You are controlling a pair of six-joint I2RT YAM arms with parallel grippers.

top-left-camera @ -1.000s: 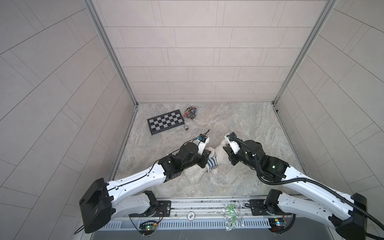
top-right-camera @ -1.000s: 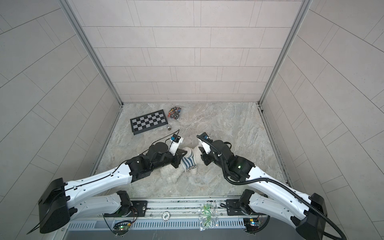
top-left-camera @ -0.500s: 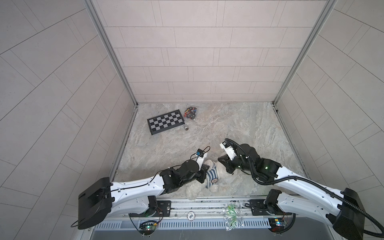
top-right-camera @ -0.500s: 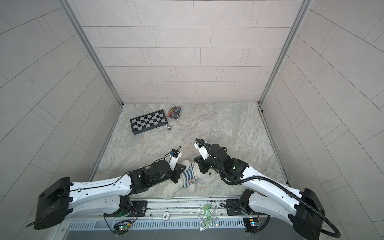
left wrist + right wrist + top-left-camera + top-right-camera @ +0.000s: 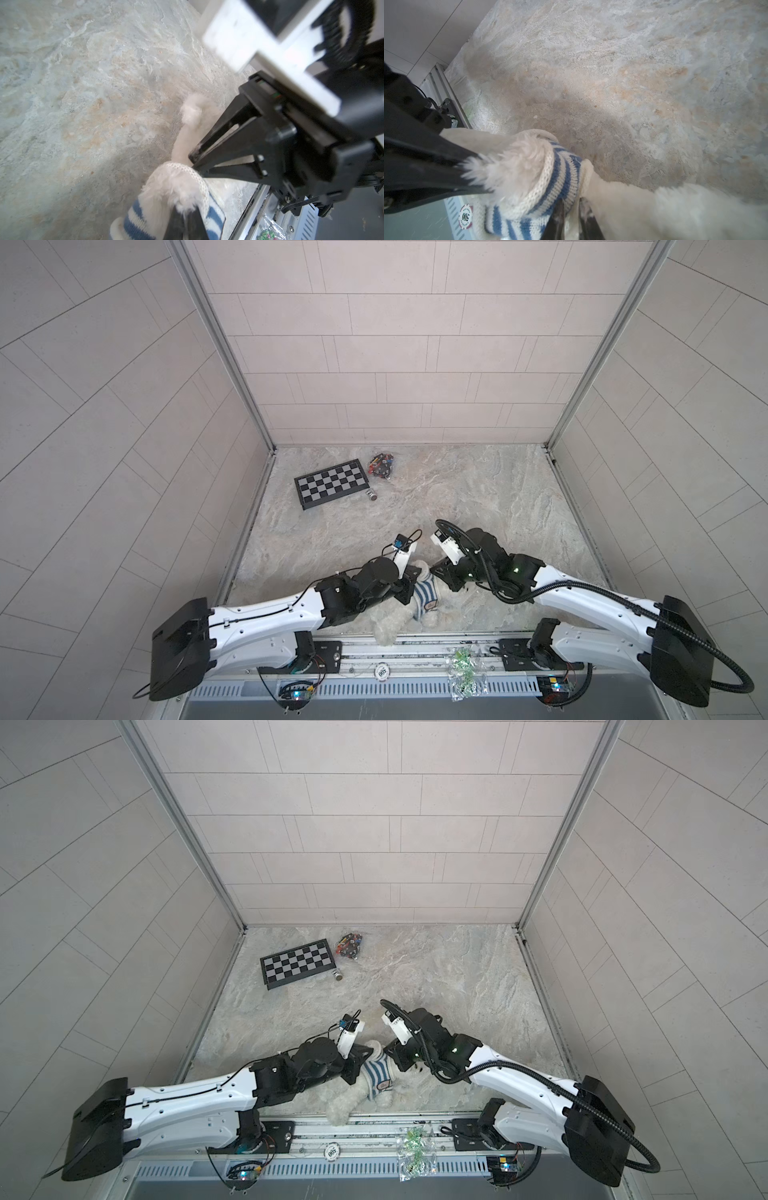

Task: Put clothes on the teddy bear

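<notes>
The white fluffy teddy bear [image 5: 385, 630] [image 5: 337, 1110] lies at the table's front edge, one limb over the rail. A blue-and-white striped shirt [image 5: 424, 599] [image 5: 379, 1076] [image 5: 560, 172] is bunched round part of it. My left gripper [image 5: 409, 592] [image 5: 185, 214] is shut on a tuft of the bear's fur [image 5: 178, 193] that pokes out of a shirt opening. My right gripper [image 5: 435, 578] [image 5: 571, 204] comes from the opposite side. Its fingers [image 5: 559, 209] are nearly together, pinching the shirt's knitted edge against the bear's body [image 5: 633, 207]. The bear's face is hidden.
A chessboard [image 5: 331, 484], a bag of small colourful pieces [image 5: 382, 459] and a small cylinder [image 5: 371, 494] lie at the back left. On the front rail are a poker chip [image 5: 381, 672] and a clear bag of green bits [image 5: 461, 668].
Both grippers have come back toward the front edge of the table, bringing the bear and shirt with them. The bear now lies lower, with one limb over the rail.
</notes>
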